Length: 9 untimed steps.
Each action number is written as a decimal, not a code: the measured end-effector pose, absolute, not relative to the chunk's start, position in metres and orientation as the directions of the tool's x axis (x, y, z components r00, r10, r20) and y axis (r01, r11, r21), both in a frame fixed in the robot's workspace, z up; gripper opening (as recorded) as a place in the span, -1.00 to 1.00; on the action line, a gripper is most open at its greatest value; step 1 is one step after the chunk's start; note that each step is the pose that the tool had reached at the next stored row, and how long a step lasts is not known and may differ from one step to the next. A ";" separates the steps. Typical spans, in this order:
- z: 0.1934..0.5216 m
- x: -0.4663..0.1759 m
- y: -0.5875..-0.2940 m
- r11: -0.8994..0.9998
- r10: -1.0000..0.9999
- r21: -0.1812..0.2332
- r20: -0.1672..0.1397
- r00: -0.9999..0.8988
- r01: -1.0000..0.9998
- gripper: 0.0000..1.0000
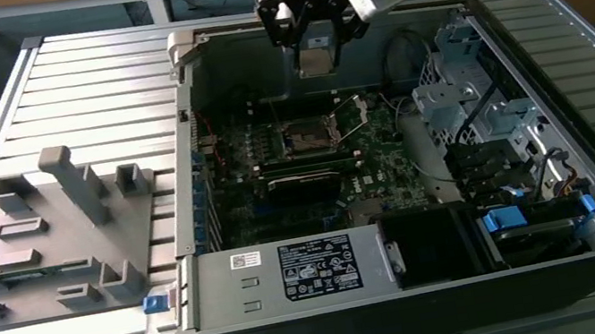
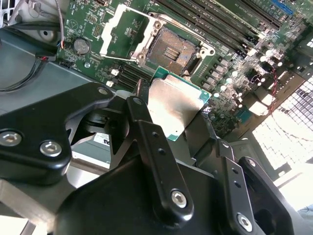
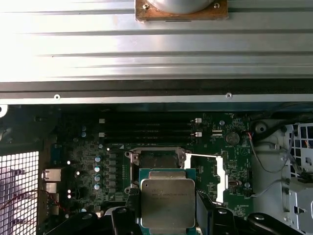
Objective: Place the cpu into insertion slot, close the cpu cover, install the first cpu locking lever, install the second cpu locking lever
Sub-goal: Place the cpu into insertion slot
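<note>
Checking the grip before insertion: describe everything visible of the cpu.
The cpu is a flat square chip with a dull silver-grey metal top and a green rim. It is held by two opposite edges between the black fingers of the gripper, top facing the wrist cameras, in the air above the open, empty slot, touching nothing else.

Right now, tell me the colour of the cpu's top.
The cpu top is dull silver-grey, green-bordered; clearest in the first wrist view.

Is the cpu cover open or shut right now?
Open. The cpu cover lies swung aside of the insertion slot, whose dark recess is exposed; the jaws hold the cpu.
</note>
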<state>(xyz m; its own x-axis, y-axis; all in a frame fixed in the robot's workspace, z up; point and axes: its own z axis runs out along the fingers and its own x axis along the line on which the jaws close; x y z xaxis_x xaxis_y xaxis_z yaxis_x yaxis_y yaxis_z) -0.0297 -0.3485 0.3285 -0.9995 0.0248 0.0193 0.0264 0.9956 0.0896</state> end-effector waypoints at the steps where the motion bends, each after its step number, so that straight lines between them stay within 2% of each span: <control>1: 0.326 -0.030 -0.349 0.996 0.025 0.090 0.019 -1.000 0.026 0.08; 9: 0.322 -0.030 -0.349 0.996 0.025 0.090 0.019 -1.000 0.026 0.08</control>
<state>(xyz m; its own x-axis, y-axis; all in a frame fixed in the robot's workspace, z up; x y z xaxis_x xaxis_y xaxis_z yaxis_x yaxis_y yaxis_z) -0.0302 -0.3485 0.3216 -0.9995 0.0248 0.0193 0.0264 0.9956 0.0896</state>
